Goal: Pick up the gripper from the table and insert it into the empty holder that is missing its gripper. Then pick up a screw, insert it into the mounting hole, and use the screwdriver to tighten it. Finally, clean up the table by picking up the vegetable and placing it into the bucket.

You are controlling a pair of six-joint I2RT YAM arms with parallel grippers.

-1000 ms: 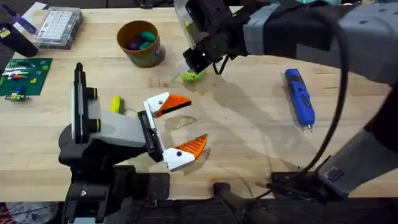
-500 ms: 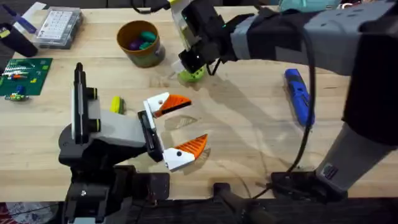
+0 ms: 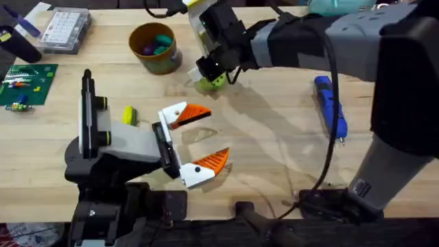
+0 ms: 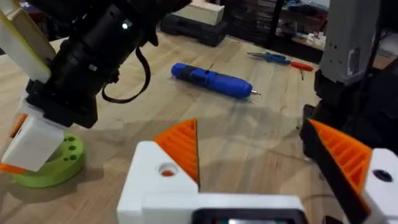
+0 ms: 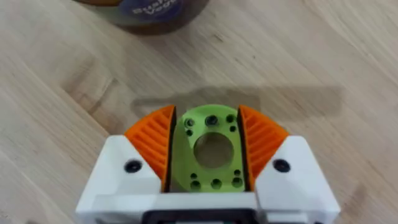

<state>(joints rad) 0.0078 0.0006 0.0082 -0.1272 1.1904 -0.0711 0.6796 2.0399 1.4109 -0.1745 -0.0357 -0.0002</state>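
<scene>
Your right gripper [image 5: 211,152] is sitting at upper centre of the overhead frame, orange-padded fingers [image 5: 152,140] part open around the lime-green round drilled plastic part [image 5: 211,149] on the wooden desk [image 3: 274,137], your left gripper [image 3: 199,140] is resting at lower centre, fingers apart, small bright-yellow rounded toy vegetable [image 3: 127,114] lying left of it, ochre-brown bucket [image 3: 155,48] standing at upper left, slim blue pen-shaped screwdriver [image 3: 330,106] lying at right.

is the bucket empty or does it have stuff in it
Not empty: the bucket stands upright with purple and teal toy pieces inside.
</scene>
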